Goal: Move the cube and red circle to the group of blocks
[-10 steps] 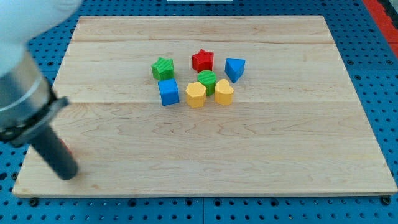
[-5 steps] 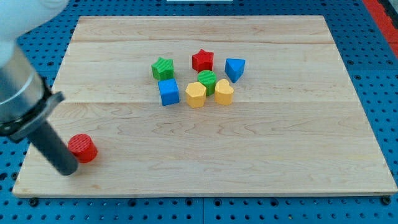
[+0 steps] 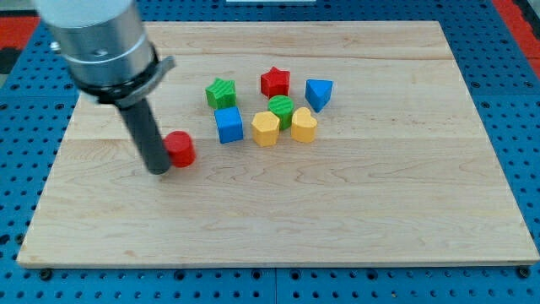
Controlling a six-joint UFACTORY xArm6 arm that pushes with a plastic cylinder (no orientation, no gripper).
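The red circle [image 3: 180,149] lies on the wooden board [image 3: 278,211], left of the group. My tip [image 3: 159,168] touches its left side. The blue cube [image 3: 229,125] sits at the group's left edge, a short way right of the red circle. The group also holds a green star-like block [image 3: 221,92], a red star [image 3: 275,82], a blue triangular block [image 3: 318,93], a green round block [image 3: 281,109] and two yellow blocks [image 3: 266,129] [image 3: 304,126].
The board lies on a blue perforated table [image 3: 515,101]. The arm's grey cylinder body [image 3: 97,42] fills the view's top left above the rod.
My tip swept up and right from the board's bottom-left corner, pushing the red circle with it toward the group. The other blocks have not moved.
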